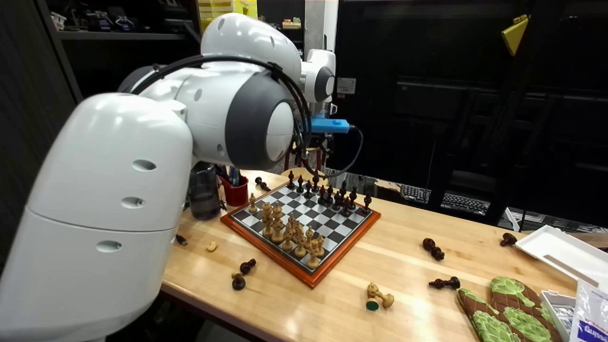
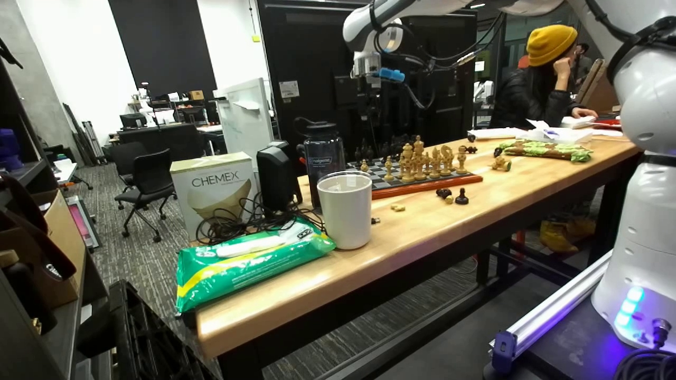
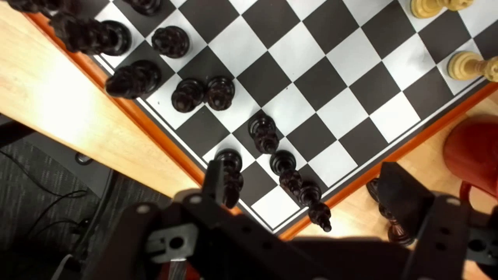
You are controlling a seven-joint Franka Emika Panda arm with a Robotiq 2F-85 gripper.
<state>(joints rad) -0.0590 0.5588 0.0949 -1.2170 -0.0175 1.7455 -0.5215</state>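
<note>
Chess pieces (image 3: 264, 134) near a red mug (image 1: 236, 194) of pens (image 1: 233, 175)

The dark chess pieces (image 3: 221, 93) look glossy, the tabletop (image 1: 403, 266) smooth wood, the mitt (image 1: 521, 319) quilted cloth.
</note>
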